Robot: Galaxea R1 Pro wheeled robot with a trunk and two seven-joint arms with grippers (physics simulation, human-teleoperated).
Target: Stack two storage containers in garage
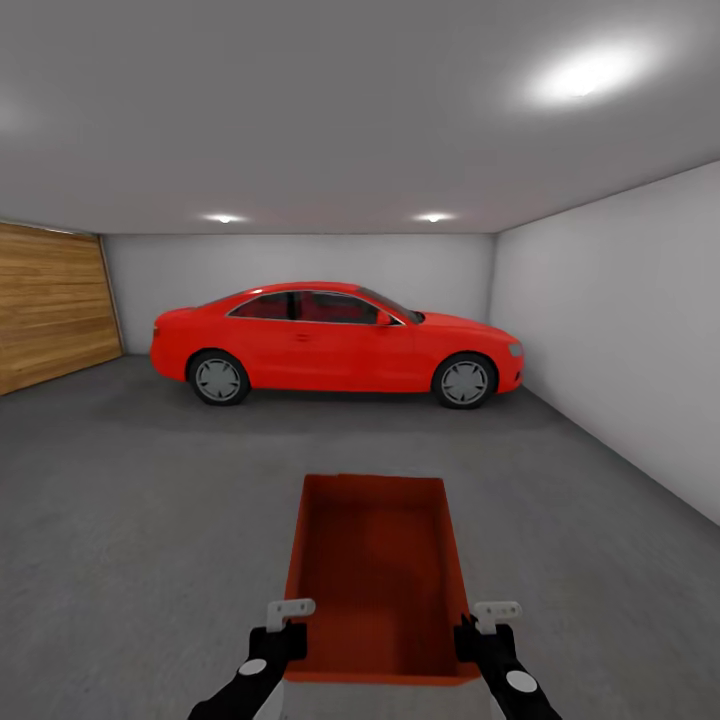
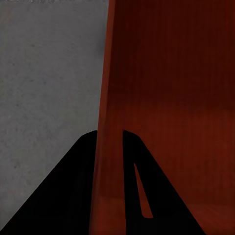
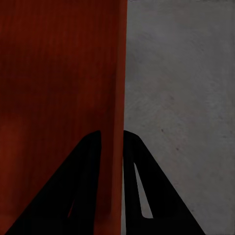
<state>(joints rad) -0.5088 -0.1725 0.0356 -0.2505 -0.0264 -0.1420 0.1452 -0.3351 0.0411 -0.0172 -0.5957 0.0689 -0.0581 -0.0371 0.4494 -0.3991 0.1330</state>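
Container (image 1: 378, 570): orange-red, rectangular, open top facing up, inside bare. Long axis runs straight away from the robot toward the car (image 1: 335, 343); near short wall lies between the two tools, far short wall points at the car's side. Held above the floor (image 1: 130, 520), level, centred in front of the robot.

Left tool (image 1: 283, 632): clenched on the container's left long wall near the close end. In the left wrist view the wall (image 2: 105, 147) passes between the two dark fingers (image 2: 63, 196), one outside and one inside the box.

Right tool (image 1: 480, 632): clenched on the right long wall near the close end. In the right wrist view the wall (image 3: 117, 147) sits between the fingers (image 3: 161, 196) in the same way, grey floor (image 3: 186, 98) on the outer side.

Car: red, side-on across the back of the garage, nose toward the right wall (image 1: 620, 330), well apart from the container.

Door (image 1: 50, 310): wooden slats, on the left wall.

Floor: dark grey, rough.

Ceiling lights (image 1: 590, 75): lit.
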